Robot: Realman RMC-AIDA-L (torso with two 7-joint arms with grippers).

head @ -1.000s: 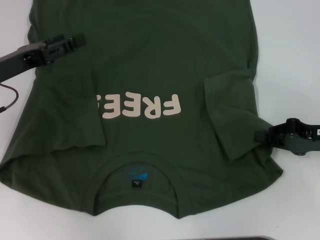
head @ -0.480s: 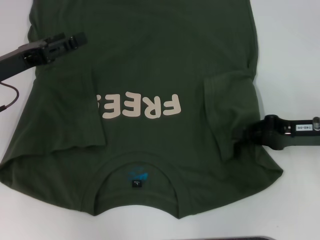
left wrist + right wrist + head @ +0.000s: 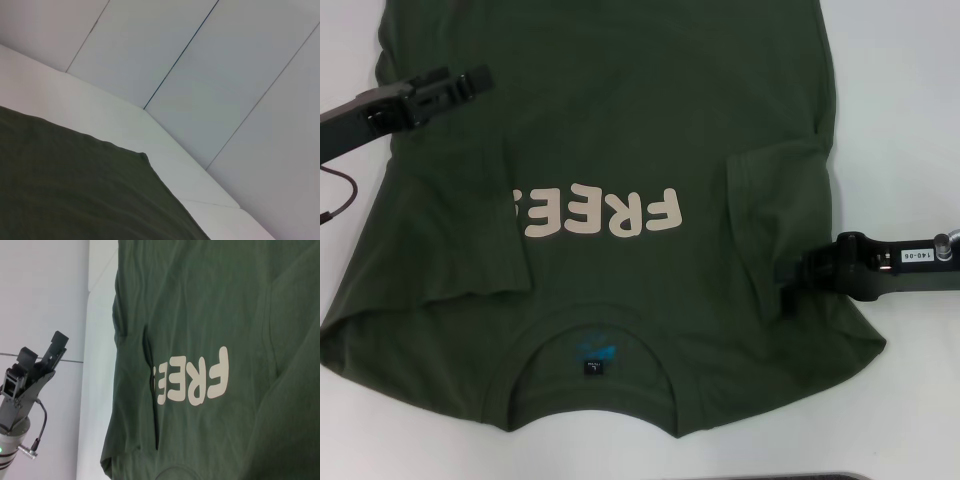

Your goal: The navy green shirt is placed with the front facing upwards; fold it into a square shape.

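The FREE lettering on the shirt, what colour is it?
Cream lettering on dark olive-green, clearest in the head view.

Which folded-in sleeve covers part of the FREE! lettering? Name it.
The left sleeve: its edge hides the lettering's end. The right sleeve lies clear beside the F.

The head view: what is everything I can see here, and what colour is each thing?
navy green shirt: one, dark olive green, spread front up over most of the table, both sleeves folded inward.
"FREE" lettering: one print, cream, on the chest, partly hidden by the left fold.
neck tag: one, black, inside the collar, blue print above it.
table: one, white, under the shirt.
cable: one, dark, at the table's left edge.
left gripper: one, black, above the shirt's left side.
right gripper: one, black, at the folded right sleeve.
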